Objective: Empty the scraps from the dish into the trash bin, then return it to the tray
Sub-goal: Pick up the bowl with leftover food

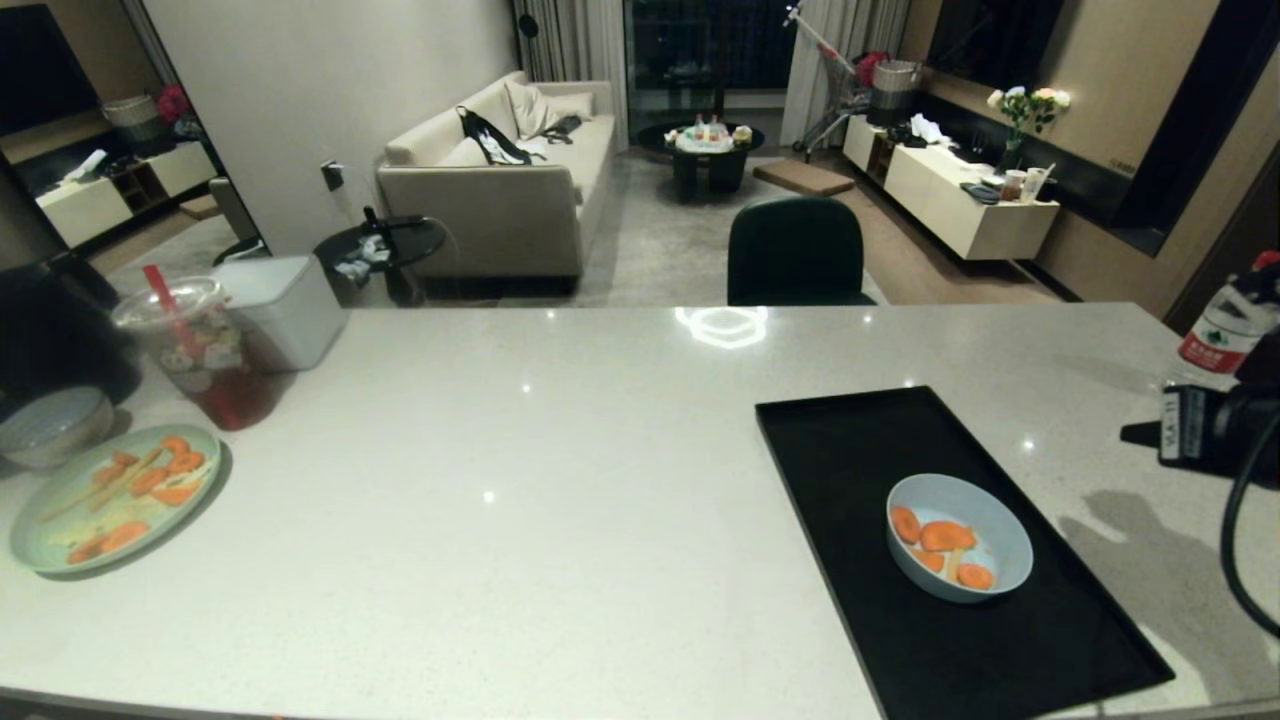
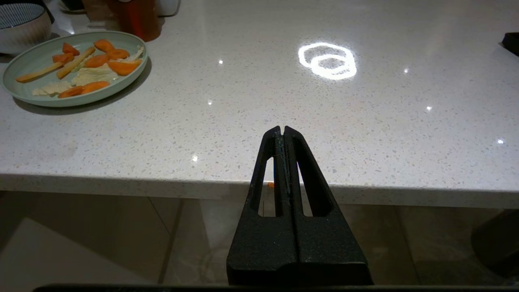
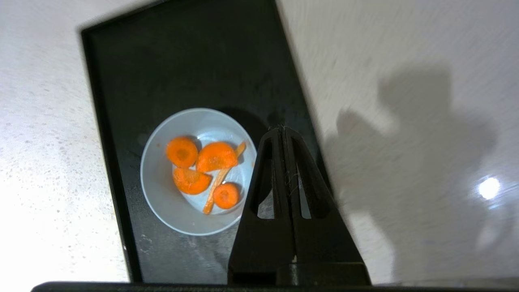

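Note:
The dish [image 1: 992, 522], a small light-blue bowl, stands on the near half of the black tray [image 1: 860, 440] at the counter's right. The scraps [image 1: 945, 537], orange carrot slices and a pale strip, lie inside it. My right gripper [image 1: 1128, 434] enters from the right edge, shut and holding nothing. In the right wrist view its tip [image 3: 282, 129] hovers over the tray [image 3: 182, 61] by its right rim, beside the dish [image 3: 162, 194] and the scraps [image 3: 215, 156]. My left gripper [image 2: 282, 129] is shut and holds nothing, at the counter's front edge. The trash bin is partly in view on the floor, at the lower right of the left wrist view.
At the counter's left stand a green plate of food [image 1: 115, 495], a grey-white bowl [image 1: 50, 425], a cup of red drink [image 1: 205, 350] and a white box [image 1: 285, 305]. A water bottle [image 1: 1225, 330] stands at the far right. A dark chair [image 1: 795, 250] stands behind the counter.

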